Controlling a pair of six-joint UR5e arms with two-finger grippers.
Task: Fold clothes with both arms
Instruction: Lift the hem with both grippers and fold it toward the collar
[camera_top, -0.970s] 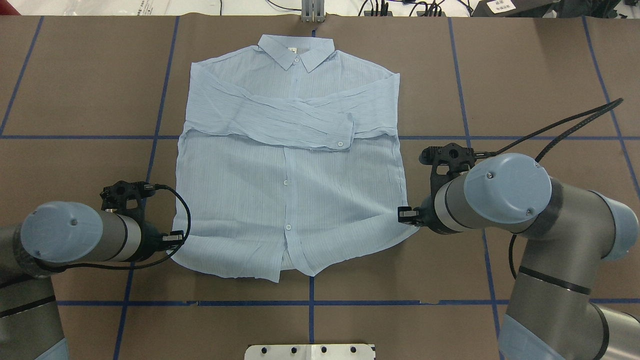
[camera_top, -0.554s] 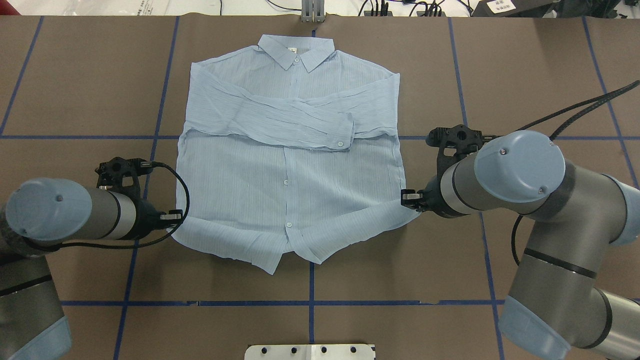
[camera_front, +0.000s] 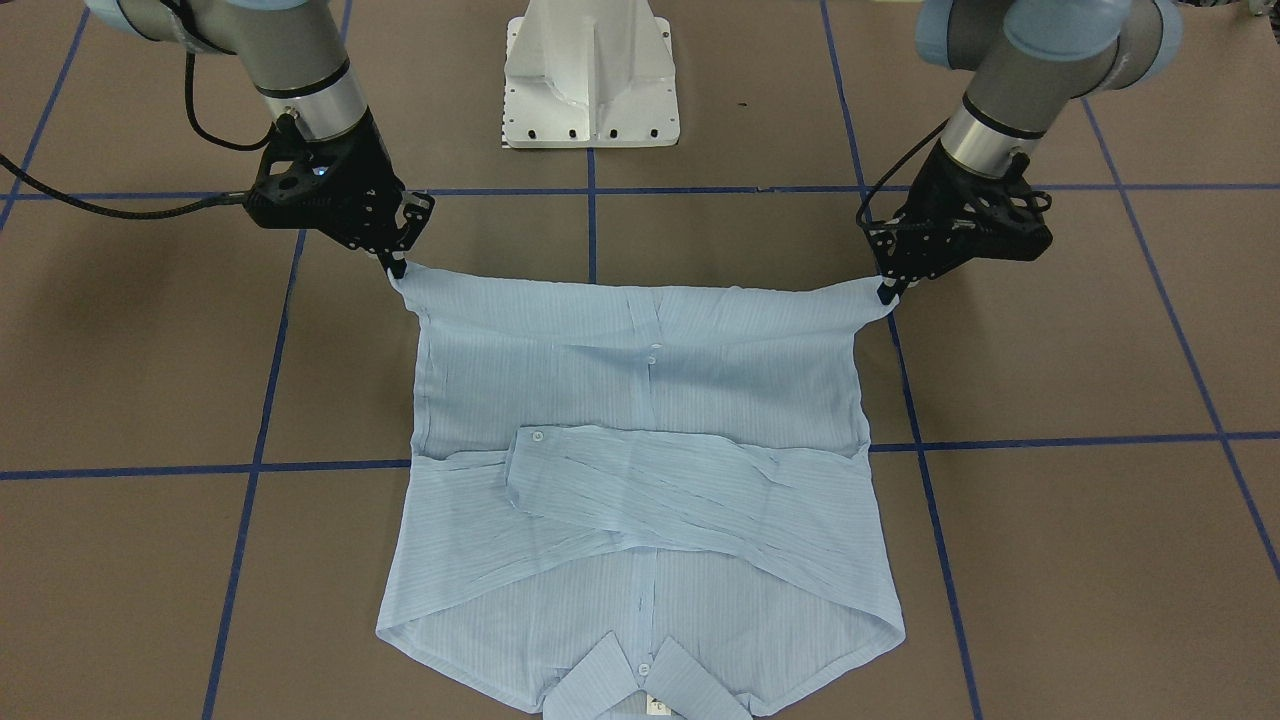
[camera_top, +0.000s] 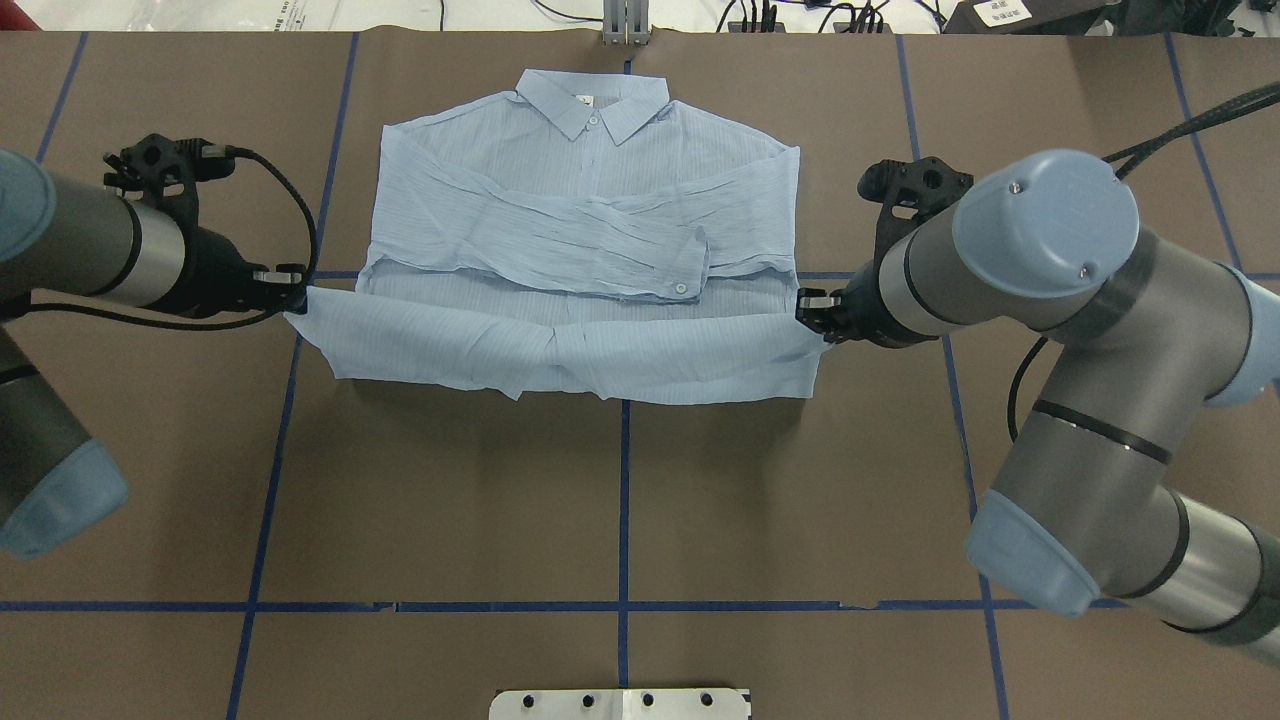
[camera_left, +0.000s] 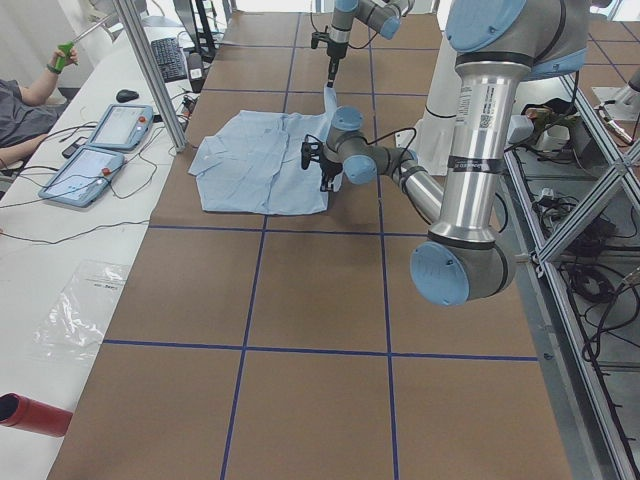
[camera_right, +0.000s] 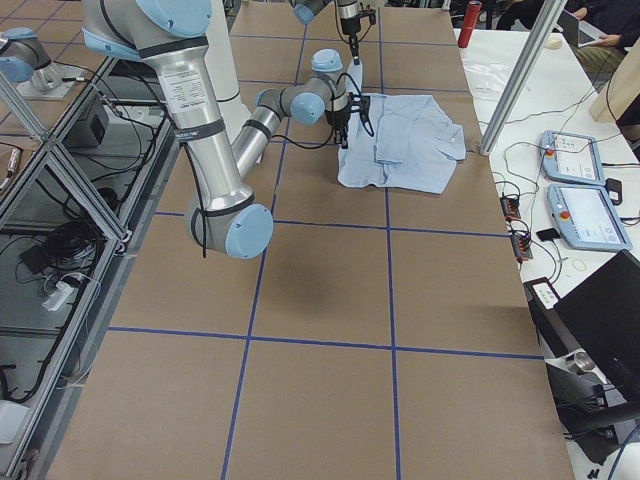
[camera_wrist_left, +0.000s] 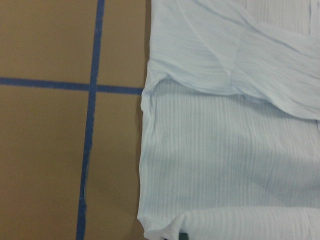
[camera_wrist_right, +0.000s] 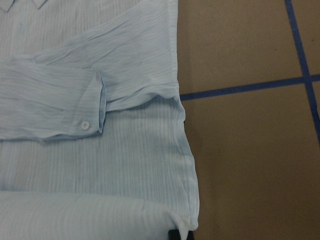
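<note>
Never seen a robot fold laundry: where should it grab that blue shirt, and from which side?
The two hem corners, each from its own outer side. The shirt lies flat with sleeves crossed on top, so those corners should lift the whole hem evenly; the left claw and right claw pinch them.

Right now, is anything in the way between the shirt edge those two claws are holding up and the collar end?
Nothing visible. The left gripper and right gripper each pinch a bottom corner of the shirt. Between the raised hem and the collar lie only the shirt's own folded sleeves, flat across the chest.
</note>
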